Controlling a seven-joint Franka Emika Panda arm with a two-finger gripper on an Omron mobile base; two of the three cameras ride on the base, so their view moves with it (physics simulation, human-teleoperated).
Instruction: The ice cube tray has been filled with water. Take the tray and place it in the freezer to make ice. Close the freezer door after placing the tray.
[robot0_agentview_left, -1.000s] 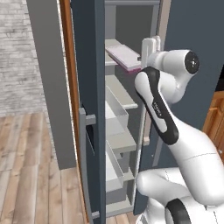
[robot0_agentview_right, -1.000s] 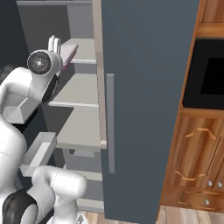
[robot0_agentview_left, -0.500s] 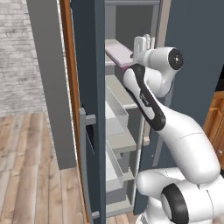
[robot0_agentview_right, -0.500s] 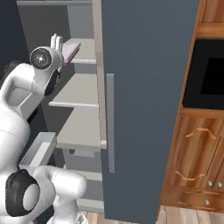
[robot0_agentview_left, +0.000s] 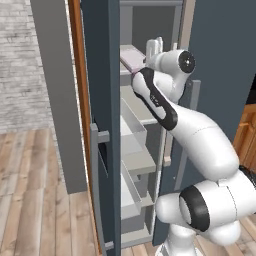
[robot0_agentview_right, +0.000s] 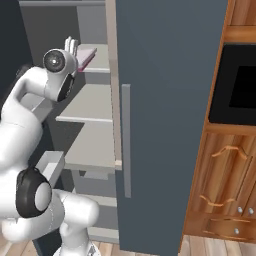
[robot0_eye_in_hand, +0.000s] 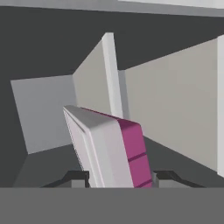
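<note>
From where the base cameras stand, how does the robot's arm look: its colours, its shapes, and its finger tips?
The arm is glossy white, built of rounded, bulging links. Dark grey to black bands and round caps mark its joints. No loose cables are visible. The gripper has two small dark finger tips.

You're in a home kitchen: tall fridge (robot0_agentview_left: 100, 75) open with shelves (robot0_agentview_right: 95, 105) inside, wood cabinets (robot0_agentview_right: 225, 200), a built-in oven (robot0_agentview_right: 240, 85), plank floor (robot0_agentview_left: 30, 190), brick wall (robot0_agentview_left: 20, 60).
</note>
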